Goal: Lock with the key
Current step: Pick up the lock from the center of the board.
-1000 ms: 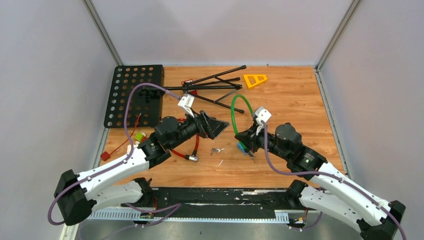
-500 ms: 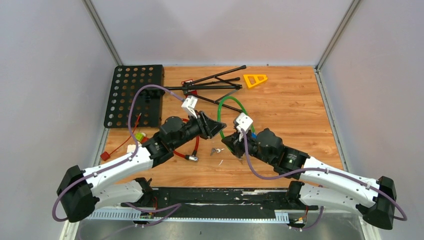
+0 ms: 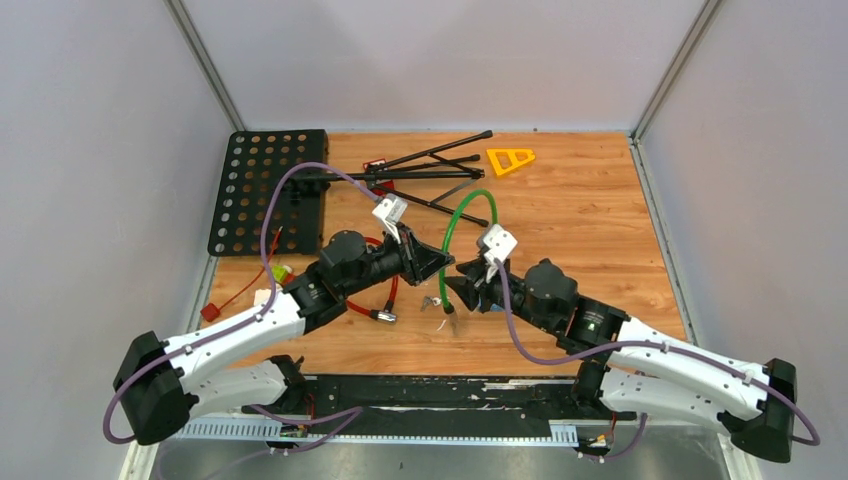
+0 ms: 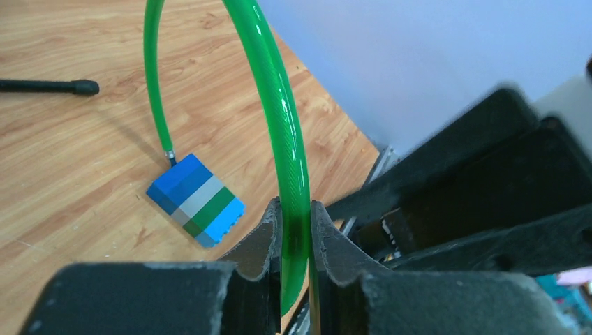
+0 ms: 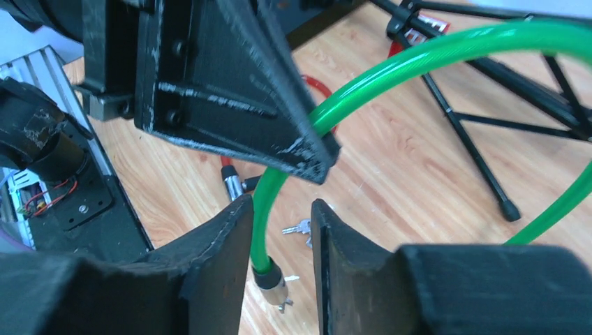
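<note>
A green cable point(image 3: 470, 200) arches up from the wooden table. One end is by a blue, grey and green toy-brick block. My left gripper point(image 4: 297, 213) is shut on the cable, pinching it between both fingers. My right gripper point(image 5: 279, 209) is open around the cable's free end, whose metal plug point(image 5: 271, 279) hangs between its fingers without being squeezed. The keys point(image 5: 299, 227) lie on the wood just below; they show in the top view point(image 3: 432, 301) between the two grippers point(image 3: 446, 275).
A red cable with a metal end point(image 3: 388, 296) lies under the left arm. A black perforated plate point(image 3: 265, 190) sits at back left, with a folded black stand point(image 3: 420, 170) and a yellow triangle point(image 3: 510, 159) behind. A red tag point(image 3: 211, 311) lies at the left edge.
My left gripper closed on the green cable. My right gripper carried the cable end leftward to it, then opened and released the cable.
</note>
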Tool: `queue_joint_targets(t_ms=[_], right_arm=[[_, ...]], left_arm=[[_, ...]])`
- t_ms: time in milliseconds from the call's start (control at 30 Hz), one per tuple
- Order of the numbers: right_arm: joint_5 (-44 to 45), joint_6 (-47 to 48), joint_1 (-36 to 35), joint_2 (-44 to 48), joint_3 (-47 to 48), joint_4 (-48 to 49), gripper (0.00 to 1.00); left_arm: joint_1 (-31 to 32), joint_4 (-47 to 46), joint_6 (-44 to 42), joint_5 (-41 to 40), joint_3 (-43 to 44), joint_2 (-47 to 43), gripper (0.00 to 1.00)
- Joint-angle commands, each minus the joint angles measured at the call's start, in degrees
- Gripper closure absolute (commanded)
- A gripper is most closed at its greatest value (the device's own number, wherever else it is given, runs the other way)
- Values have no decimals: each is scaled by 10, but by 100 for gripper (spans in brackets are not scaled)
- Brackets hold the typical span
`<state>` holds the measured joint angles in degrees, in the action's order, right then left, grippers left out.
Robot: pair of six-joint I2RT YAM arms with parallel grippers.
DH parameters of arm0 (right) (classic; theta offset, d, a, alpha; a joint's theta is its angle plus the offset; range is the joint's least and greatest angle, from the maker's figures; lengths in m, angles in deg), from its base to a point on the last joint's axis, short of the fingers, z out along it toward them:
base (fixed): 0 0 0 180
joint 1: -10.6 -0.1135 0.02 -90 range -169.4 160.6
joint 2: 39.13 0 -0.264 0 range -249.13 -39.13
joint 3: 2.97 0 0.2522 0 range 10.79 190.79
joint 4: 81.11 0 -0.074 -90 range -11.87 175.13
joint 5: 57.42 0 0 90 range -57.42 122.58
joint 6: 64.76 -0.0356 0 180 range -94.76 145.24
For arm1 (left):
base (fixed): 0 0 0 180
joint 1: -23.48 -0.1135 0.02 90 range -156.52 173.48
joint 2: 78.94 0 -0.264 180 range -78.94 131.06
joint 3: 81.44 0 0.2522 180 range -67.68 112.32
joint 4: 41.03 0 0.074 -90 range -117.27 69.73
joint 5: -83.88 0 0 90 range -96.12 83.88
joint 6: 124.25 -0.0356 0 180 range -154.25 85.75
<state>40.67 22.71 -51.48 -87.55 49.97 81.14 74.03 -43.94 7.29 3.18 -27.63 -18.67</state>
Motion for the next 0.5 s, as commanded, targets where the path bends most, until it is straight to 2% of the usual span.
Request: queue_joint_targets(t_ms=[0,67,133,200,267,333,467], right_arm=[[60,-24,0,48,18,8,57],[122,-69,0,70,21,17,49],[174,-113,0,88,32,24,43],[227,-179,2,97,45,25,39],[252,-280,8,96,51,20,38],[237,-354,16,91,49,30,37],[173,-436,22,78,27,111,37]], left_arm=[[1,-63,-101,68,2,-34,87],[1,-48,-131,68,8,-48,87],[1,-40,-159,75,11,-58,92],[1,-42,-179,88,11,-65,99],[1,-52,-188,102,8,-69,100],[1,-61,-191,109,6,-73,100],[2,-56,-200,112,10,-76,100]])
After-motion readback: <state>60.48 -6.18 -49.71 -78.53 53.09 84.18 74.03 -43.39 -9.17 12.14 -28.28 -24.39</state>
